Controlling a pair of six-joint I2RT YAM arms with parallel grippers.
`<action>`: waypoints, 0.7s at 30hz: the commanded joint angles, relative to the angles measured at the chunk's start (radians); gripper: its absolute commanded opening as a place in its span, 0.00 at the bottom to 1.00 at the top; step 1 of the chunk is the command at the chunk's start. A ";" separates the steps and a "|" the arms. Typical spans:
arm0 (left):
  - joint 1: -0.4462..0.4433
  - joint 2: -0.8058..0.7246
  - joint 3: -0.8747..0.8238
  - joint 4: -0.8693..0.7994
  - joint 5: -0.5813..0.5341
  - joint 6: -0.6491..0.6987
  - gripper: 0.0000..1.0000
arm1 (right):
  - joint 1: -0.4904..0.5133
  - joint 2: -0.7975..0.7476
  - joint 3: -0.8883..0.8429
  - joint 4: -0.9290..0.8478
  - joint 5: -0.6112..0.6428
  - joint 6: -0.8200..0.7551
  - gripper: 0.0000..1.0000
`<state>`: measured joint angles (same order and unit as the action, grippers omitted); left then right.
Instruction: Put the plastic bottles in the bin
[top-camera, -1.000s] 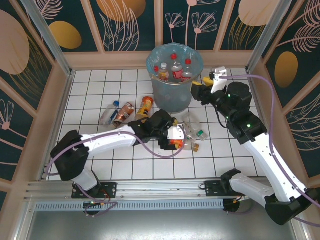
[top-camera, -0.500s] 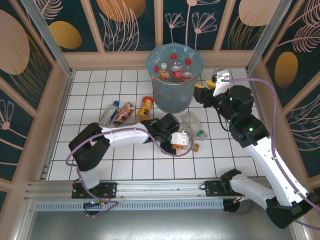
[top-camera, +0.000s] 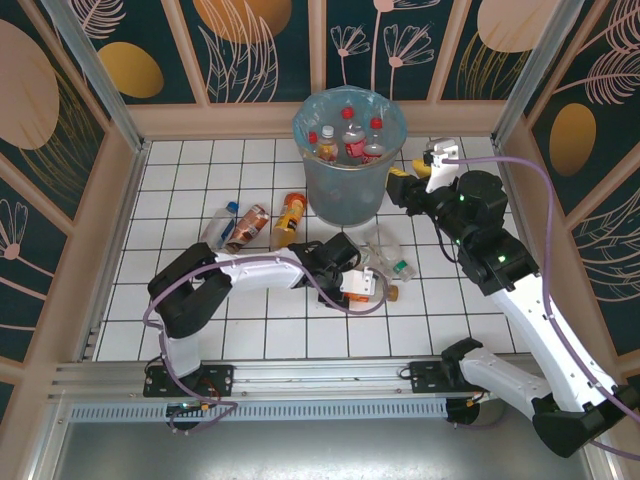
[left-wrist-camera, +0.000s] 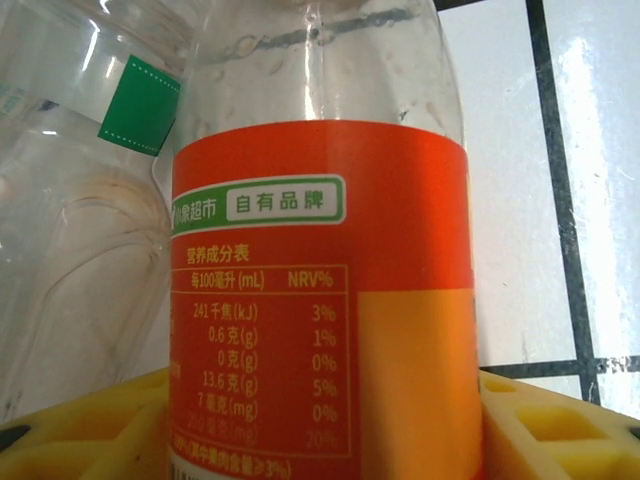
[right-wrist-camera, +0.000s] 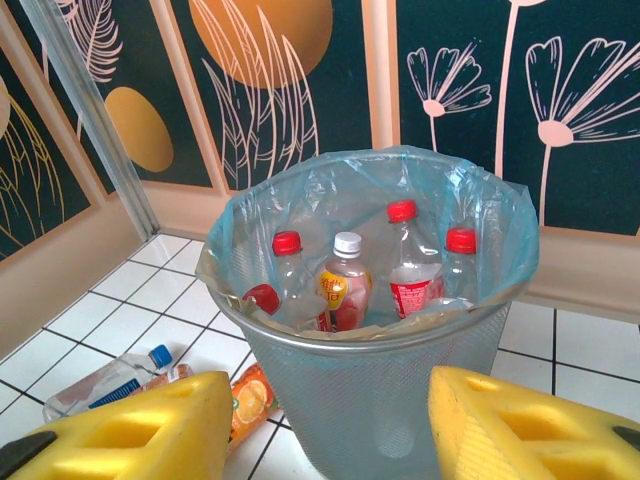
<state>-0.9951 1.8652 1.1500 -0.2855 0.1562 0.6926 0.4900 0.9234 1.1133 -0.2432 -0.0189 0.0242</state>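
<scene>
The left gripper (top-camera: 357, 285) reaches low over the white tiled floor (top-camera: 180, 320) in front of the bin (top-camera: 345, 195). Its yellow fingers (left-wrist-camera: 90, 430) lie on both sides of an orange-label bottle (left-wrist-camera: 320, 300), and the jaws are closing onto the label. The bottle is down at floor level. Just beside it in the left wrist view is a clear bottle (left-wrist-camera: 70, 270), and farther back is one with a green label (left-wrist-camera: 140, 105). From above, both lie close to the gripper on the side toward the right arm. Three more bottles lie on the tiles left of the bin: a blue-cap bottle (top-camera: 218, 226), a brown-label bottle (top-camera: 248, 228) and an orange bottle (top-camera: 290, 213), which is nearest the bin. The right gripper (top-camera: 403, 180) hangs just beside the bin's right side, about level with the rim. Its fingers (right-wrist-camera: 130, 430) are partly open with nothing between them, and its camera looks straight at the bin. The bin is grey mesh lined with a light-blue bag (right-wrist-camera: 500, 215). It holds several upright bottles, among them a white-cap bottle (right-wrist-camera: 345, 280) and a red-cap bottle (right-wrist-camera: 405, 260) side by side, with more red caps on either side.
</scene>
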 joint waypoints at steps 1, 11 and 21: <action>-0.008 -0.080 -0.023 0.009 0.045 0.009 0.57 | -0.008 -0.011 -0.003 0.024 0.013 -0.017 0.55; 0.002 -0.499 -0.157 0.280 0.099 -0.157 0.51 | -0.008 -0.029 0.046 0.093 -0.122 0.024 0.55; 0.009 -0.768 -0.296 0.684 -0.045 -0.374 0.50 | -0.007 -0.045 -0.011 0.474 -0.644 0.139 0.63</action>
<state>-0.9932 1.1248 0.8948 0.2379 0.1757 0.4034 0.4843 0.8959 1.1160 0.0460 -0.4717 0.1116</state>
